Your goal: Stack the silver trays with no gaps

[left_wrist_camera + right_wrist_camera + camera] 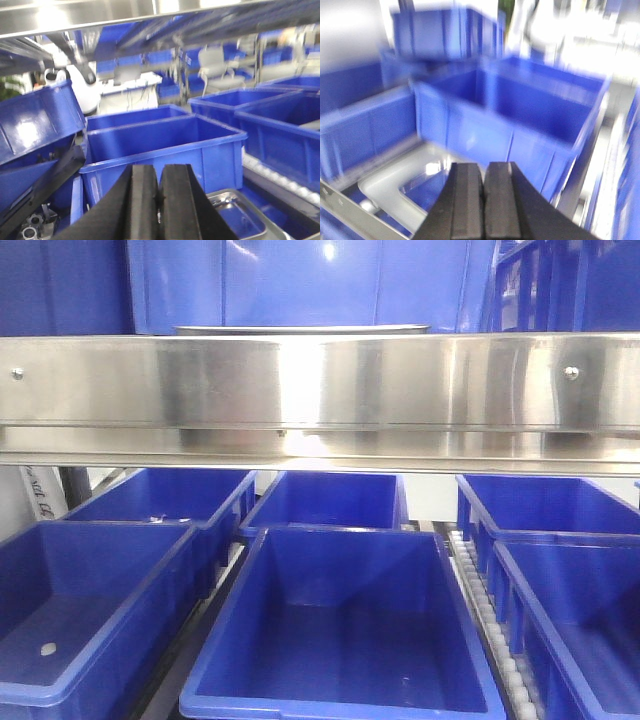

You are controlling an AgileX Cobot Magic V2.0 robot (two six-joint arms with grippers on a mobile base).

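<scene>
blue plastic bins (pixel 340 625), riveted steel rail (pixel 320 385), white roller track (pixel 497 625)

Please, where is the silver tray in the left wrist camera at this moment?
In the left wrist view, the silver tray lies at the bottom right, just right of the left gripper, below the nearest blue bin.

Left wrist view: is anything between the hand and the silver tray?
Nothing shows there. The left hand, closed, sits just up-left of the silver tray, with a blue bin's side wall behind it.
</scene>
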